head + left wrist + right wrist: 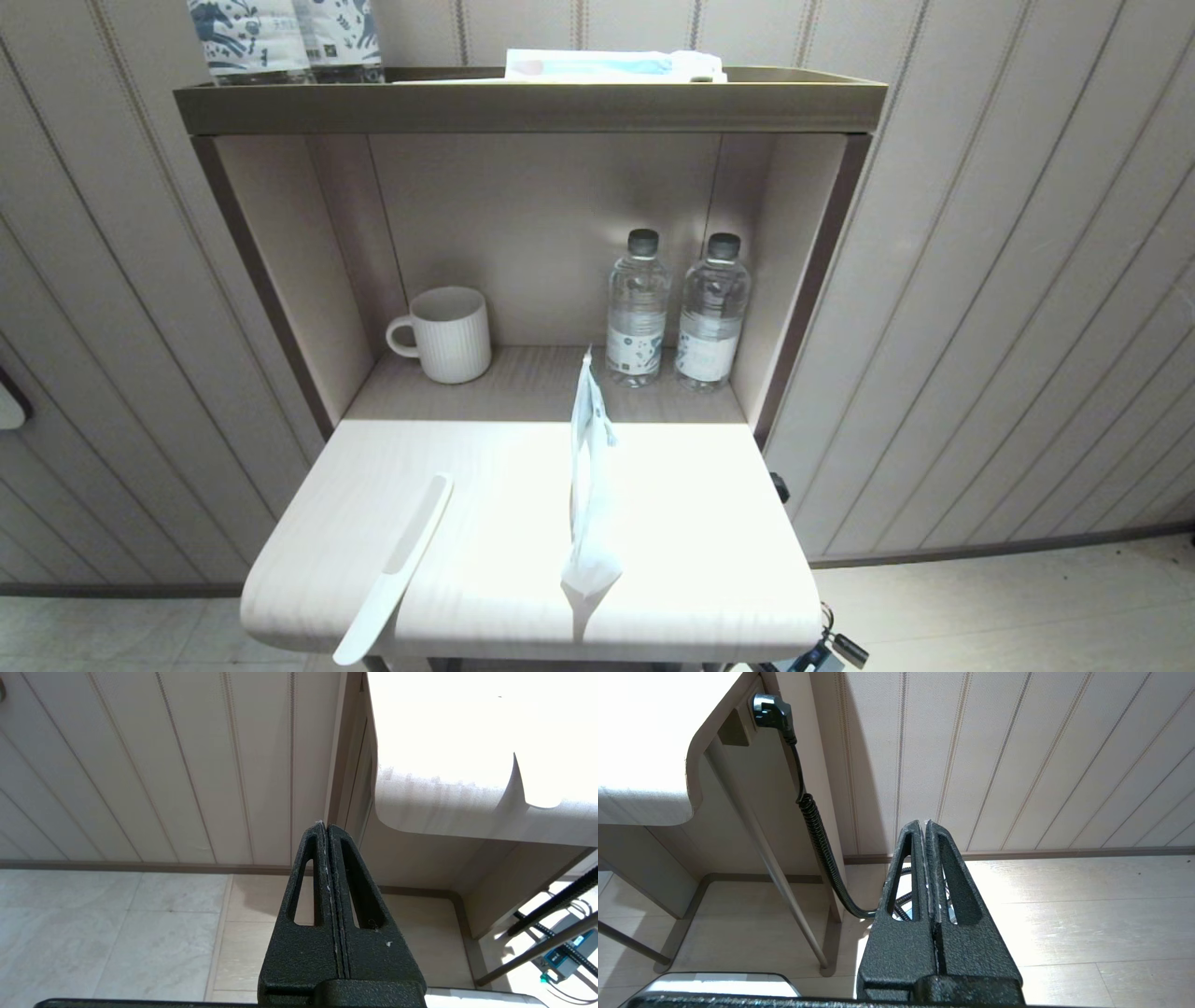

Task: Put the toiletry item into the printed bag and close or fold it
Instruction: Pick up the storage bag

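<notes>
The white comb (pixel 397 567) lies flat on the pale desk top (pixel 709 523), toward its left front, running diagonally with its handle end poking out past the front edge. To its right, well apart from it, the printed bag (pixel 588 485) stands upright on its edge near the middle of the desk top, thin side toward me, its lower end bulging a little close to the front edge and its top corner reaching up in front of the shelf niche.

Neither claw is anywhere near them. The left gripper (pixel 326 826) hangs low beside the desk's left side, below the level of the top, pointing out over the tiled floor toward the panelled wall; its two black fingers are pressed flat together with nothing between them. From its wrist camera the comb's handle (pixel 518 781) shows overhanging the desk edge, up and off to one side of the claw. The right gripper (pixel 925 822) is likewise parked low, off the desk's right side, aimed at the wall and skirting, its fingers closed tight on nothing. A black coiled cable (pixel 817 830) drops from a plug under the desk just beside it.

Back in the niche stand a ribbed white mug (pixel 446 334) on the left and two water bottles (pixel 677 311) side by side on the right.
</notes>
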Tool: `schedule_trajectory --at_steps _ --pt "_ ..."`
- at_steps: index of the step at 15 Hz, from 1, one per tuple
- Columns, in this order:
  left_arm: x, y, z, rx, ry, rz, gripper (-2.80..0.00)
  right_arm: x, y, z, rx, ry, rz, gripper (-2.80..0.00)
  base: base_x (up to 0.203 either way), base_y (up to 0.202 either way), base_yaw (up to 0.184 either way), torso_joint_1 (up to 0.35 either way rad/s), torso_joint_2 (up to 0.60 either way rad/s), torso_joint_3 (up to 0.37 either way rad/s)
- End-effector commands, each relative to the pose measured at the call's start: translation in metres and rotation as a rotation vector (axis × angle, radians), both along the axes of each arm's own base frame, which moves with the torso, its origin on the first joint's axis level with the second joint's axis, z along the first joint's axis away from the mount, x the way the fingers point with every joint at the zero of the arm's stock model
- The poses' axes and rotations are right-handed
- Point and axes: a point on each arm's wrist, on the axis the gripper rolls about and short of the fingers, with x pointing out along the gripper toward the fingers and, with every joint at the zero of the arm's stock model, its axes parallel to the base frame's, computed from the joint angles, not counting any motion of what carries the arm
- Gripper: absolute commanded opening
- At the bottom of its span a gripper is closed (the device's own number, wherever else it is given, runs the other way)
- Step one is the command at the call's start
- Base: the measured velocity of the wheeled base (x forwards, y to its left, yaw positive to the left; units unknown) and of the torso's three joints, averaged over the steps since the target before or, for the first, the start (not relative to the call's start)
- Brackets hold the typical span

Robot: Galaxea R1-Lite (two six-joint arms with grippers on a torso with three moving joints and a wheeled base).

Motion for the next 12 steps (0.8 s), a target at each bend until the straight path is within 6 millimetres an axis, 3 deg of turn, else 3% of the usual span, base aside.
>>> schedule_trajectory --at_steps 1,6,9,12 --pt "0.000 0.000 0.000 -0.001 0.003 0.001 -2.80 0.000 0.000 0.000 0.000 0.002 0.000 -2.80 0.000 0.000 0.000 0.000 0.00 0.000" --pt "0.000 0.000 0.000 0.003 0.003 -0.001 -2.80 -0.002 0.000 0.006 -0.010 -0.033 0.014 -2.80 0.000 0.000 0.000 0.000 0.00 0.000" --pt "0.000 0.000 0.000 0.008 0.003 -0.005 -2.80 -0.020 0.001 0.072 -0.002 -0.163 0.052 -2.80 0.000 0.000 0.000 0.000 0.00 0.000" --pt "0.000 0.000 0.000 0.008 0.000 -0.005 -2.80 -0.006 0.002 0.137 0.054 -0.119 0.114 -2.80 0.000 0.000 0.000 0.000 0.00 0.000"
